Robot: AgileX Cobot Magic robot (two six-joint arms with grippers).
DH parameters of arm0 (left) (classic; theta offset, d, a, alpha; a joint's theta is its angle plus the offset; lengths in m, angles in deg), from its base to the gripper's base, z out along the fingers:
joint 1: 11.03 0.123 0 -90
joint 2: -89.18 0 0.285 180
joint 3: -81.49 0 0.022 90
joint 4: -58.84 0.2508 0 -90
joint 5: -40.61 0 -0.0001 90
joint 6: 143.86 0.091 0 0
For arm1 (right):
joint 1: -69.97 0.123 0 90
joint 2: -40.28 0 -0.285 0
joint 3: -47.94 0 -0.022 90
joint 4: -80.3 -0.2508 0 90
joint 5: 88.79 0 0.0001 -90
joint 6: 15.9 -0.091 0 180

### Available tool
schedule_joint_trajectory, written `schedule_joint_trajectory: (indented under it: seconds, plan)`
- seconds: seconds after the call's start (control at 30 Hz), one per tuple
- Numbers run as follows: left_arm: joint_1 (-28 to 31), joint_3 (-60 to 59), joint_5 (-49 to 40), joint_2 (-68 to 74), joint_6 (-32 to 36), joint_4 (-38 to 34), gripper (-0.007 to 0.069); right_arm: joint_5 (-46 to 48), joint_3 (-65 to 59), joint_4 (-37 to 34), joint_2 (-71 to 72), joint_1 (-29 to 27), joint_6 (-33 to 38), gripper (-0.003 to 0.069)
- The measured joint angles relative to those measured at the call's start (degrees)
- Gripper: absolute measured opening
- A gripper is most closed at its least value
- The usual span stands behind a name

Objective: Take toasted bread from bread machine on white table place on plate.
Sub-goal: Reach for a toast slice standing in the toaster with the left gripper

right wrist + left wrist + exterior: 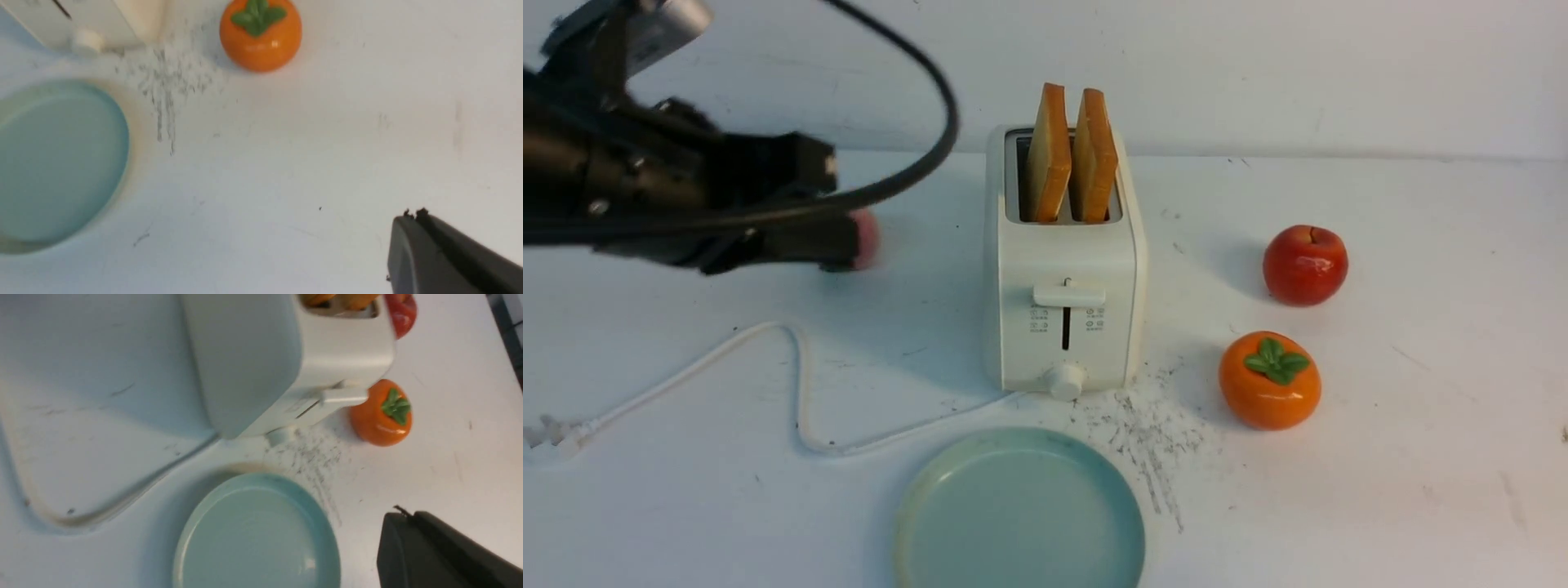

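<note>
- Left fingers (845, 238): blurred, tips indistinct.
- Toasted bread (1049, 151), beyond those fingers: lower halves hidden in the bread machine (1066, 310).
- Plate (913, 510): cropped by the frame's edge.
- Right fingers (441, 253): partly out of frame.

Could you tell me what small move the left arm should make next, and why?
Probably open the left gripper and ease toward the nearer toast slice: its jaws are shut, both stand in the bread machine, and the plate is bare.

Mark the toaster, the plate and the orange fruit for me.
toaster (1086, 261): front view, front panel above the lever.
plate (1019, 514): front view, bare middle of the dish.
orange fruit (1267, 396): front view, skin below the green leaves.
</note>
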Motion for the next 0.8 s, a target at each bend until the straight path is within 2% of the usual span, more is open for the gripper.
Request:
schedule_joint_trajectory:
  seconds: [0.2, 0.43, 0.6, 0.67, 0.7, 0.8]
  plan:
    - [-7.6, 13.6, 0.5, 12.4, -7.8, 12.5, -0.0014, -5.2, -4.1, -2.8, -3.6, 0.0, 4.1, -0.0018]
    - [-12.2, 26.5, 0.6, 25.4, -8.4, 17.5, -0.0001, -8.5, -5.5, -2.9, -3.6, 0.0, 4.4, -0.0018]
    - [-13.6, 32.9, 1.0, 31.0, -8.0, 22.6, 0.0099, -10.3, -5.5, -2.9, -3.6, 0.0, 4.4, -0.0018]
    - [-13.6, 35.2, 1.9, 33.2, -9.3, 24.4, 0.0179, -10.4, -5.5, -3.0, -3.6, 0.0, 4.4, -0.0018]
    - [-13.6, 36.5, 2.6, 34.8, -10.1, 25.9, 0.0251, -10.5, -5.5, -3.1, -3.6, 0.0, 4.4, -0.0018]
    - [-13.5, 38.0, 3.1, 37.0, -10.7, 27.5, 0.0364, -10.6, -5.5, -3.1, -3.6, 0.0, 4.4, -0.0018]
